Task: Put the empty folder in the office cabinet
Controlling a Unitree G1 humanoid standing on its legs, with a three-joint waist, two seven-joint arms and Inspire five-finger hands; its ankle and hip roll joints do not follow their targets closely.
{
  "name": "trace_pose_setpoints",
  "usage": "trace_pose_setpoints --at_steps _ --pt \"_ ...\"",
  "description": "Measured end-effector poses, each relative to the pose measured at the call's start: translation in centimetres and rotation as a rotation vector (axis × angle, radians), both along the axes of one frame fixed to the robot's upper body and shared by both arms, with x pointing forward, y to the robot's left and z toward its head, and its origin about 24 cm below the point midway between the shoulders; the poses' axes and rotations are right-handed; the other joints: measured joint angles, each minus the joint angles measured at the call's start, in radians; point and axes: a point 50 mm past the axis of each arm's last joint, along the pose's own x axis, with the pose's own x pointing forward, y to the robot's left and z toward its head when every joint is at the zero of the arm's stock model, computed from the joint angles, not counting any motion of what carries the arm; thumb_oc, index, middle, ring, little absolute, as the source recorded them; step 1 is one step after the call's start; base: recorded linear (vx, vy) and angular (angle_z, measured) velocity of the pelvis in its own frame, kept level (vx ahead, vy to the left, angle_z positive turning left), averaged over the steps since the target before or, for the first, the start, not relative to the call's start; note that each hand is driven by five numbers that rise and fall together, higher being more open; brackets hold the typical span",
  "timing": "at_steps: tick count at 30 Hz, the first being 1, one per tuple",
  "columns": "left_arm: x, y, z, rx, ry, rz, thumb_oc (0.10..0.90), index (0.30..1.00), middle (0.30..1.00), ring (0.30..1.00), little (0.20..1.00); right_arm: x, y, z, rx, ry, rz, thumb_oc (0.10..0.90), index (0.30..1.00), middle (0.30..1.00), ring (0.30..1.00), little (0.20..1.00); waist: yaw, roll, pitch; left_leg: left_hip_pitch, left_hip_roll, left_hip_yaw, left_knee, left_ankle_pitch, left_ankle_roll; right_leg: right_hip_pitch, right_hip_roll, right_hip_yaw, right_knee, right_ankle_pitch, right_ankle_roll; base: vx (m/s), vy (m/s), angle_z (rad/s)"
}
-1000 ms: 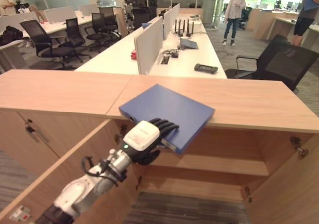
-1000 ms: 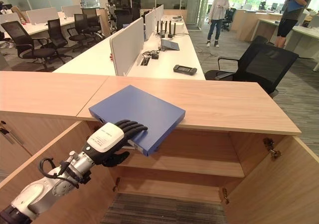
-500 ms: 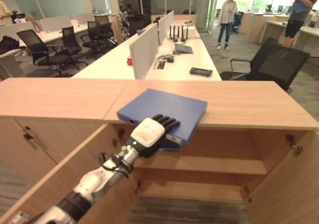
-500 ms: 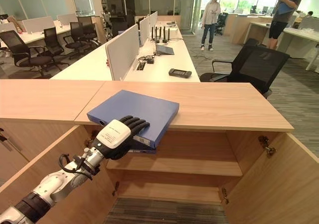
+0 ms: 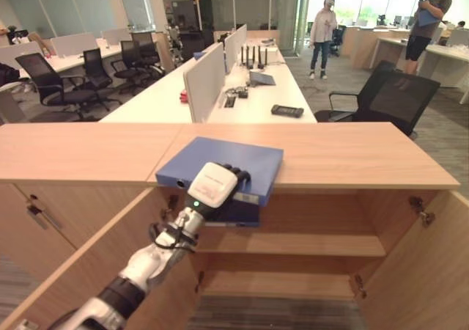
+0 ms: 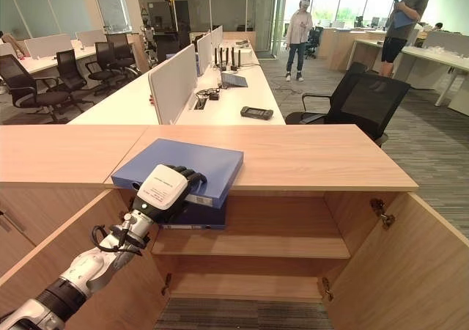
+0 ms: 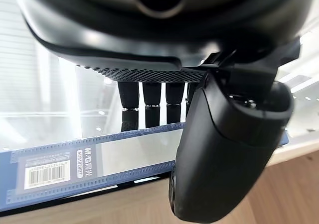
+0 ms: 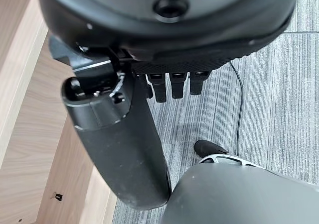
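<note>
A blue folder (image 5: 236,161) lies flat on the wooden cabinet top (image 5: 352,154), its near end jutting over the front edge. My left hand (image 5: 213,188) is closing on that near end, fingers over the top and thumb underneath. In the left wrist view the fingers (image 7: 144,102) curl over the folder's labelled spine (image 7: 99,157) while the thumb (image 7: 224,149) presses from below. Under the top, the cabinet stands open with another blue folder on its upper shelf (image 5: 293,243). My right hand (image 8: 119,134) hangs over grey carpet, fingers relaxed and holding nothing.
Both cabinet doors swing outward: the left door (image 5: 88,264) runs along my left arm, the right door (image 5: 432,271) stands at the right. Behind the cabinet are a black office chair (image 5: 396,95), white desks with partitions (image 5: 205,88), and two people (image 5: 322,22) standing far off.
The head camera has shifted. In my left hand's hold the folder has turned to lie squarer to the cabinet's front edge, and it overhangs less than before.
</note>
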Motion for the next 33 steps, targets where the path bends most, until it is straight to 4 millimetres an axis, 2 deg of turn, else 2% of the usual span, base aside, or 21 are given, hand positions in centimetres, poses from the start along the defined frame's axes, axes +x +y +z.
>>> trace_pose_setpoints --at_steps 4,6,7,8,10,12,19,23,25,27,30,33 --pt "-0.9 0.6 0.9 -0.113 -0.005 0.053 0.4 0.3 0.3 0.3 0.3 0.1 0.0 0.0 -0.001 -0.008 -0.007 0.8 0.9 0.9 0.9 0.9 -0.003 0.0 0.001 -0.001 0.001 0.001 0.0 -0.002 0.0 -0.001 0.001 0.003 0.0 0.0 0.0 0.0 0.002 -0.02" --pt "-2.8 1.2 1.6 -0.257 0.008 0.081 0.4 0.3 0.3 0.3 0.3 0.0 0.0 0.0 -0.007 -0.006 -0.014 0.8 0.9 0.9 0.9 0.9 0.001 0.0 0.002 0.0 0.002 0.0 0.0 -0.001 0.007 0.0 0.003 0.003 0.0 -0.003 -0.001 0.0 -0.007 0.02" --pt "-4.7 1.9 2.6 -0.405 0.024 0.086 0.4 0.3 0.3 0.3 0.3 0.0 0.0 0.0 -0.006 -0.01 -0.022 0.8 0.9 0.9 0.9 0.9 0.001 -0.002 0.004 -0.001 0.002 -0.003 0.0 -0.002 0.009 0.0 0.003 -0.001 -0.001 -0.006 -0.002 0.01 -0.013 0.12" --pt "-5.7 2.0 3.5 -0.481 0.021 0.062 0.4 0.3 0.3 0.3 0.3 -0.3 -0.1 0.0 -0.005 -0.005 -0.034 0.8 0.9 0.9 0.9 0.9 0.009 -0.002 0.004 -0.002 0.002 -0.009 0.0 -0.002 0.009 0.002 0.003 -0.007 -0.001 -0.009 -0.001 0.01 -0.007 0.13" --pt "-6.7 2.1 5.0 -0.634 0.032 -0.003 0.4 0.3 0.3 0.3 0.3 -1.0 -0.3 -0.1 -0.008 0.007 -0.051 0.8 0.9 0.9 0.9 0.9 0.046 -0.004 0.007 -0.004 0.001 -0.015 0.0 -0.003 0.009 0.004 0.002 -0.012 -0.001 -0.012 0.0 0.0 -0.004 0.11" --pt "-6.9 2.2 5.1 -0.717 0.067 -0.027 0.4 0.3 0.3 0.3 0.3 -1.2 -0.5 -0.1 -0.011 0.011 -0.063 0.8 0.9 0.9 0.9 0.9 0.068 -0.003 0.011 -0.012 -0.003 -0.031 0.0 -0.002 0.009 0.005 -0.001 -0.028 -0.001 -0.013 0.001 0.0 -0.003 0.2" --pt "-7.3 2.6 6.1 -0.914 0.171 -0.087 0.4 0.3 0.3 0.3 0.3 -1.4 -0.7 0.0 -0.008 0.009 -0.084 0.8 0.9 0.9 0.9 0.9 0.077 -0.001 0.019 -0.03 -0.008 -0.046 0.0 -0.004 0.006 -0.002 -0.004 -0.038 0.0 -0.013 0.002 0.0 0.002 0.05" --pt "-7.6 1.8 8.5 -1.2 0.276 -0.301 0.4 0.3 0.3 0.3 0.3 -0.9 -0.6 0.0 0.008 -0.001 -0.087 0.8 0.9 0.9 0.9 0.9 0.079 -0.006 0.044 -0.03 -0.01 -0.056 0.0 -0.003 0.008 -0.001 -0.005 -0.041 0.0 -0.014 0.003 0.0 0.011 0.03" --pt "-7.5 1.3 8.8 -1.291 0.35 -0.386 0.4 0.3 0.3 0.3 0.3 -0.7 -0.5 0.0 0.015 -0.005 -0.084 0.8 0.9 0.9 0.9 0.9 0.077 -0.007 0.048 -0.03 -0.011 -0.055 0.0 -0.001 0.011 -0.001 -0.006 -0.041 0.0 -0.014 0.003 0.0 0.0 0.0" --pt "-7.1 0.5 8.7 -1.432 0.471 -0.486 0.4 0.3 0.3 0.3 0.3 -0.4 -0.5 0.0 0.026 -0.006 -0.076 0.8 0.9 0.9 0.9 0.9 0.076 -0.008 0.056 -0.025 -0.012 -0.054 0.001 0.002 0.015 0.001 -0.006 -0.039 0.0 -0.014 0.004 0.0 0.007 -0.02" --pt "-6.8 -0.9 7.4 -1.63 0.717 -0.581 0.4 0.3 0.3 0.3 0.3 0.7 -0.2 0.1 0.055 -0.023 -0.061 0.8 0.9 0.9 0.9 0.9 0.056 -0.003 0.075 -0.02 -0.012 -0.053 0.003 0.002 0.015 0.004 -0.006 -0.037 -0.001 -0.014 0.003 0.0 0.007 -0.01" --pt "-6.6 -1.3 6.1 -1.709 0.847 -0.578 0.4 0.3 0.3 0.3 0.3 0.9 0.0 0.1 0.072 -0.026 -0.057 0.8 0.9 0.9 0.9 0.9 0.049 -0.008 0.078 -0.019 -0.011 -0.051 0.004 0.001 0.015 0.004 -0.005 -0.035 -0.001 -0.015 0.003 0.0 0.002 -0.01"
